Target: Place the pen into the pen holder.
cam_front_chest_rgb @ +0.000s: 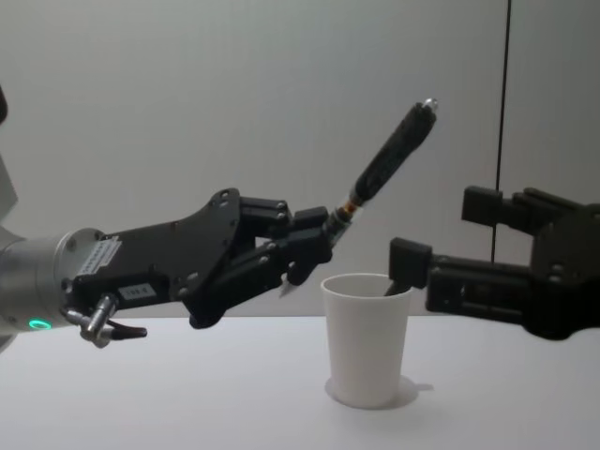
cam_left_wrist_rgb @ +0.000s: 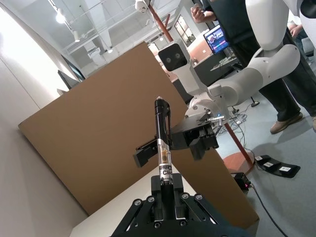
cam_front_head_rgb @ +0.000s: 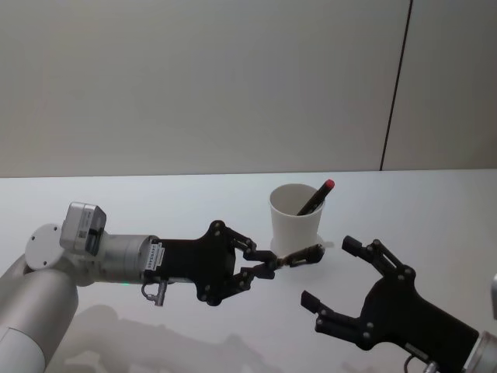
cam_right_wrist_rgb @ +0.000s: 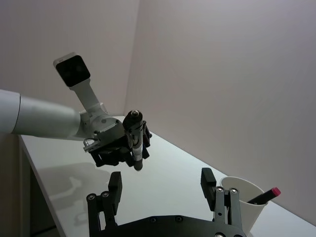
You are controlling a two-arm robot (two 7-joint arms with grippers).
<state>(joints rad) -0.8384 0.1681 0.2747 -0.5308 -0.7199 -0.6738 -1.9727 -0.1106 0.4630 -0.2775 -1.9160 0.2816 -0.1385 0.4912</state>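
Your left hand (cam_front_head_rgb: 265, 269) pinches the pen (cam_front_head_rgb: 303, 255) left of the cup (cam_front_head_rgb: 297, 227), right hand (cam_front_head_rgb: 329, 271) agape; next, pass it to the right.

Head camera is looking forward and down on the white worktop (cam_front_head_rgb: 116, 202), a plain wall (cam_front_head_rgb: 194, 78) behind. Chest camera is sitting lower, peering level across it at close range; both are taking in the pen holder (cam_front_head_rgb: 296, 217). Each wrist camera is looking out over its own jaws: the left, along its held pen (cam_left_wrist_rgb: 162, 143), toward the right gripper (cam_front_head_rgb: 330, 270); the right toward the left gripper (cam_front_head_rgb: 265, 264).
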